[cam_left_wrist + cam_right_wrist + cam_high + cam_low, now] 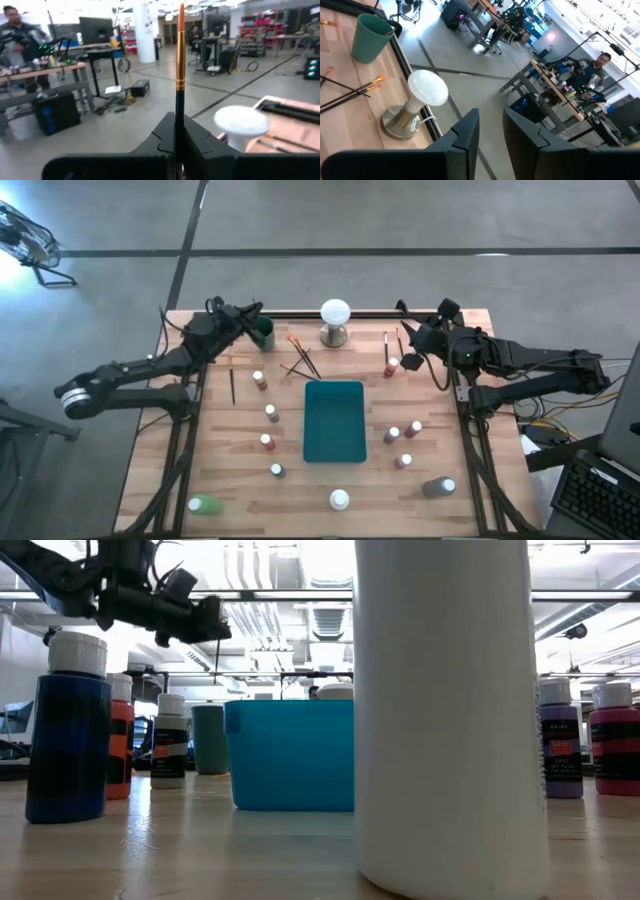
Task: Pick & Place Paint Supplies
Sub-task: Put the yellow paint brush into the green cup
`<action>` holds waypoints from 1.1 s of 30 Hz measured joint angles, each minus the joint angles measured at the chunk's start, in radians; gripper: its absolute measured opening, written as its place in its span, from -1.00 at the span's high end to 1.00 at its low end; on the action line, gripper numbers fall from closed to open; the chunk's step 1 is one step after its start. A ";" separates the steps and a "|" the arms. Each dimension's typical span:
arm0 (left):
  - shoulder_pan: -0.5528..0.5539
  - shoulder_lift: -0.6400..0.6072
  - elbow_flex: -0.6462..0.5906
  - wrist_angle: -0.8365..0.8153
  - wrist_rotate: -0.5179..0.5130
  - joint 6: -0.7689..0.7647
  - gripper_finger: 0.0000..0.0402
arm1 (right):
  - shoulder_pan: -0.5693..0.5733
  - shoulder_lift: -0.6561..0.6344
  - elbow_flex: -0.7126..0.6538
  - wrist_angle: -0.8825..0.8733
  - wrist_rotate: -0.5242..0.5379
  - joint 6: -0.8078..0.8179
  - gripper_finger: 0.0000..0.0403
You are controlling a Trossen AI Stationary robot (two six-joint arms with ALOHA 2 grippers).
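At the bottom edge of the high view, nearest the camera side of the wooden desk (230,510), lie a green bottle (205,504) at lower left, a white bottle (340,500) in the middle and a grey bottle (439,488) at lower right. In the low view the white bottle (450,710) fills the centre and blocks most of the scene behind it.

Above these, the flat teal tray (335,420) sits mid-frame, with small white-capped bottles on both sides: a column at its left, among them a red bottle (268,442), and a cluster at its right including a purple bottle (391,436).

Higher in the frame, crossed brushes (300,360) lie just above the tray, a single brush (232,380) lies at left, and two more lie upright in the frame at right beside a bottle (391,366). The white ball lamp (335,320) stands at the top centre edge, and a green cup (264,332) at its left.

The left gripper (245,315) hovers beside the cup, clenched on a thin brush (180,75) with a black handle, gold ferrule and orange tip, which stands up from between its fingers. The right gripper (412,332) hangs above the right-hand brushes, its jaws parted with nothing between them.
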 joint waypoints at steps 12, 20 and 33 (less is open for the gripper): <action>0.079 0.061 -0.099 0.149 0.026 -0.074 0.95 | -0.058 0.000 -0.009 0.028 -0.054 0.000 0.44; 0.090 0.133 -0.104 0.192 0.036 -0.072 0.95 | -0.093 0.002 -0.009 0.032 -0.115 0.031 0.33; 0.099 0.274 -0.104 0.265 0.051 -0.113 0.95 | -0.122 0.002 -0.017 0.033 -0.128 0.044 0.24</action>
